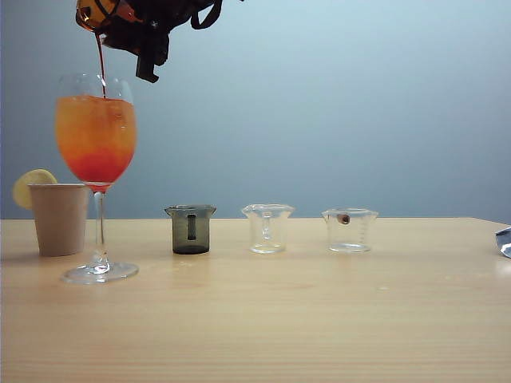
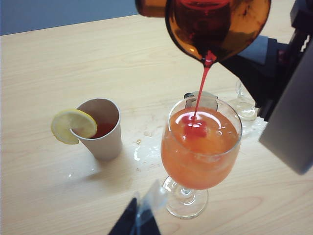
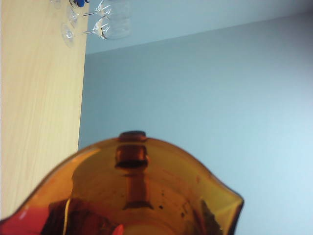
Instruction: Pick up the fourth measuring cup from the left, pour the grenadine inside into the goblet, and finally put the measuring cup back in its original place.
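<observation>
Pouring from above, the right gripper (image 1: 148, 36), a black mechanism at the upper edge of the exterior view, pinches the fourth measuring cup (image 1: 100, 14), a small translucent amber-red beaker with a flared rim, tipped steeply over the goblet (image 1: 96, 140). A thin, glossy thread of dark red grenadine (image 1: 101, 68) falls from the spout into the open mouth of the glass. The goblet is tall, clear and stemmed, standing upright on a round foot on the pale wood-grain table (image 1: 319, 319); its bowl holds cloudy orange drink, with a denser red layer settled at the base. Seen from the left wrist, the stream lands as a red blot at the centre of the orange surface. Just beside the goblet stands a tan paper cup (image 1: 58, 217), matte and tapered, with a lemon slice (image 1: 32, 185) on its rim. Further along the table sit a smoky grey cup (image 1: 190, 229) and two clear cups (image 1: 267, 227), each short and beaker-shaped. The left gripper (image 2: 139, 220) shows only as dark tips low in its own view, near the goblet's foot; it is pressed together, holding nothing.
</observation>
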